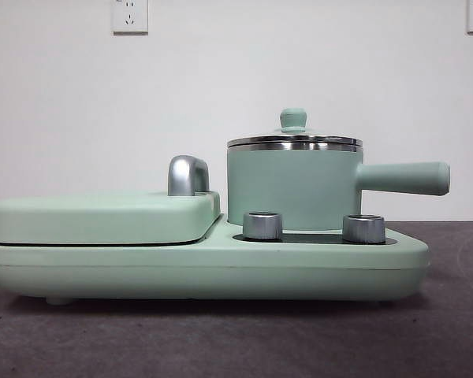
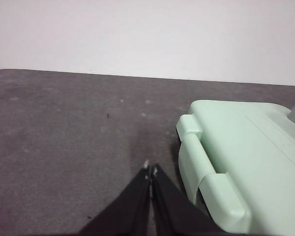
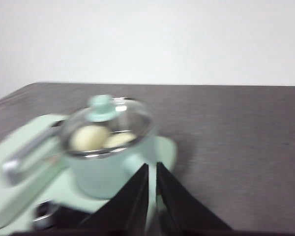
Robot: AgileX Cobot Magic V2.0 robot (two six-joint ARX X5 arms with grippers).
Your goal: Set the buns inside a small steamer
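Observation:
The small steamer [image 1: 292, 185] stands on the right half of a mint-green cooker base [image 1: 205, 272], its glass lid [image 1: 292, 118] on and its straight handle [image 1: 402, 178] pointing right. In the blurred right wrist view the steamer [image 3: 108, 172] shows two pale buns through the lid, one rounder [image 3: 88, 137] and one flatter [image 3: 119, 140]. My right gripper [image 3: 152, 164] hovers close beside the pot, jaws shut and holding nothing. Off the cooker's left end, my left gripper [image 2: 150, 166] is shut over bare table. Neither gripper appears in the front view.
A flat mint-green griddle cover [image 1: 102, 216] with a chrome handle [image 1: 188, 175] fills the cooker's left half; its corner [image 2: 236, 162] lies near my left gripper. Two steel knobs [image 1: 262, 225] [image 1: 363, 228] sit in front of the pot. A dark grey table [image 2: 64, 137] and a white wall surround everything.

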